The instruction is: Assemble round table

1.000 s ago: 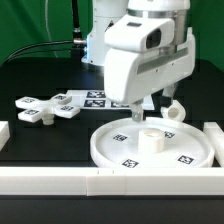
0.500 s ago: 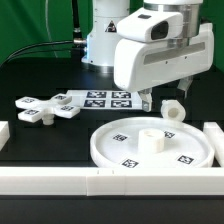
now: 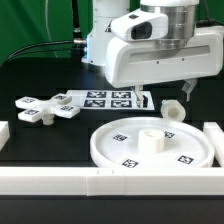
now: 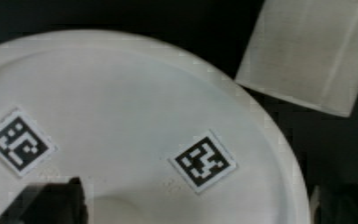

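Round disc (image 3: 125, 150): lies flat, rim up, on the black table (image 3: 40, 140) close to the near edge, toward the corner at the exterior view's right. Carries several square tags on its floor and a short round stub (image 3: 150, 137) upright at its centre. Fills most of the wrist view, with two tags showing there.

Short cylindrical leg (image 3: 173, 108): sits just behind the disc on its far side, toward the edge at the exterior view's right. Touching the rim or just clear of it: cannot tell. Tipped over, on its side.

Cross-shaped piece (image 3: 42, 108): lies flat, tags up, toward the edge at the exterior view's left, well apart from the disc.

Gripper (image 3: 164, 96): hangs above the table behind the disc, near the leg, fingers pointing down. Stands open, the two dark fingertips (image 4: 48, 203) wide apart in the wrist view with the disc showing below them. Holds nothing.

Marker board (image 3: 100, 99): lies flat toward the far edge, between cross-shaped piece and leg, partly hidden by a gripper finger.

White rails (image 3: 100, 181): run along the near edge and up both side edges, just beside the disc at the near edge.

Pale flat slab (image 4: 318, 55) past the disc's rim in the wrist view: too blurred to name.
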